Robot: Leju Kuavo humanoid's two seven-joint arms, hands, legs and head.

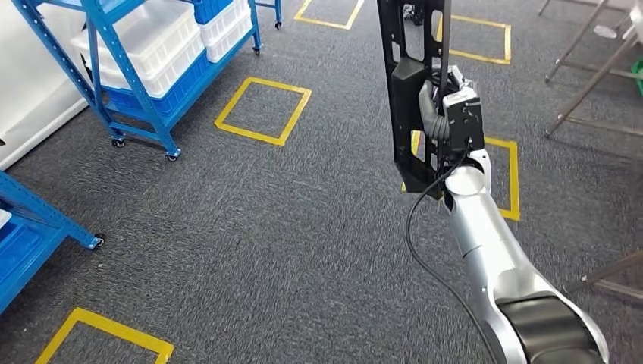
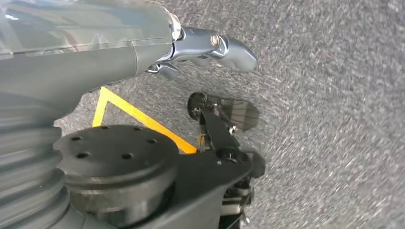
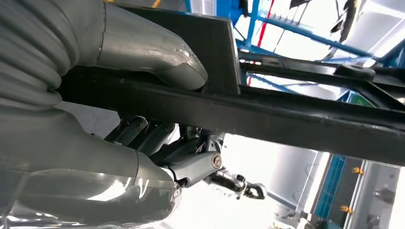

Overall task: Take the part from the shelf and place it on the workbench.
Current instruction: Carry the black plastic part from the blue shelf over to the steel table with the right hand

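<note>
Upper centre of the head view, the right robot hand (image 1: pixel 447 114) grips the black part (image 1: pixel 413 83) upright, probably for carrying; the left robot hand (image 2: pixel 210 47) hangs curled and empty.

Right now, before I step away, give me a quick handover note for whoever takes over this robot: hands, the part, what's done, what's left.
Right hand: grips the black part, thumb and fingers wrapped around its frame, held upright and raised over the grey carpet.
Left hand: holds nothing, hanging over the floor.
Blue shelf with white bins stands off to the left.
Done: the part is off the shelf and in hand.
Left: carry it to the workbench and set it down.
</note>
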